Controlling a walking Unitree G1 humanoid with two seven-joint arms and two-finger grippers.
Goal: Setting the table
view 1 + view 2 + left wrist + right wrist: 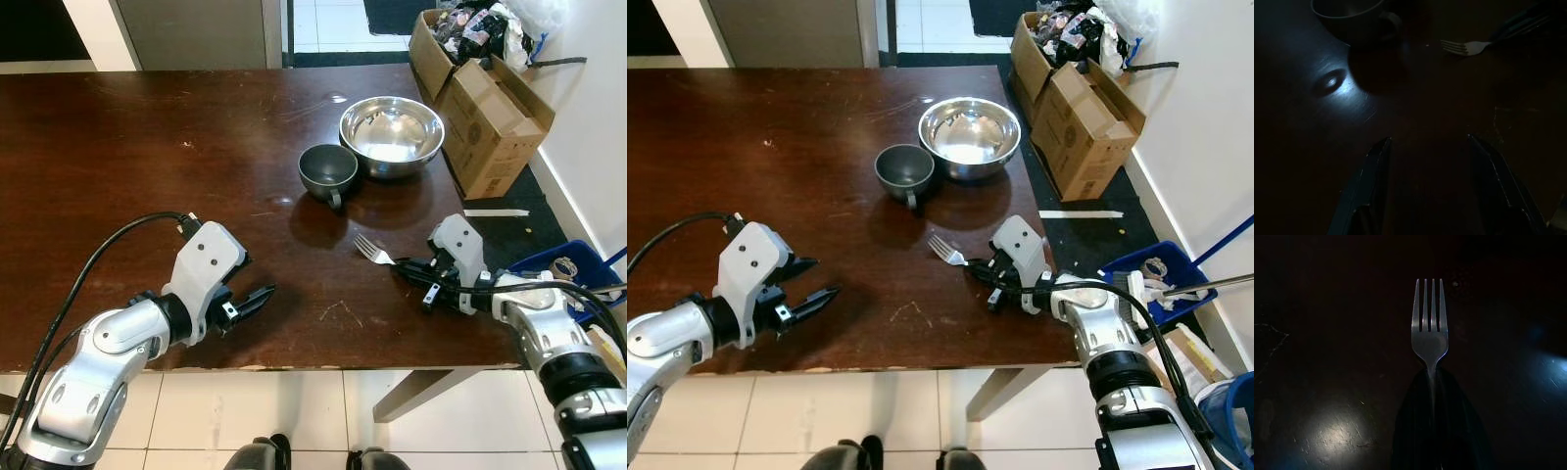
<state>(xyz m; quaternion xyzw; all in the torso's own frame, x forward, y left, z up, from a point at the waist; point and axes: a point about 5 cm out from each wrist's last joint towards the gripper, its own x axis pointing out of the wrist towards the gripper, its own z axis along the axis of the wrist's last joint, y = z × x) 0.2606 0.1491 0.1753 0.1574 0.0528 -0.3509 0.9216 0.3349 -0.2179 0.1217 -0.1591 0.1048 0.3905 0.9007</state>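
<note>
A: What is seen at the left?
B: The left gripper (257, 300) is held over the table (118, 147), fingers parted, nothing between them.
A: And rightward?
B: The cup (328, 169) and steel bowl (391, 133) are set farther off; the fork (375, 252) is clamped by the right gripper (409, 266), near the right edge.

Dark brown wooden table (118, 147), glossy, with pale scratches and a worn, chipped near edge. Toward its far right side sits a shiny steel bowl (392, 134), and touching its near-left side a dark grey cup (328, 171), handle toward the robot. Nearer, by the right edge, a silver fork (373, 251) with its tines pointing left across the wood, handle hidden under the right tool (416, 269).
</note>
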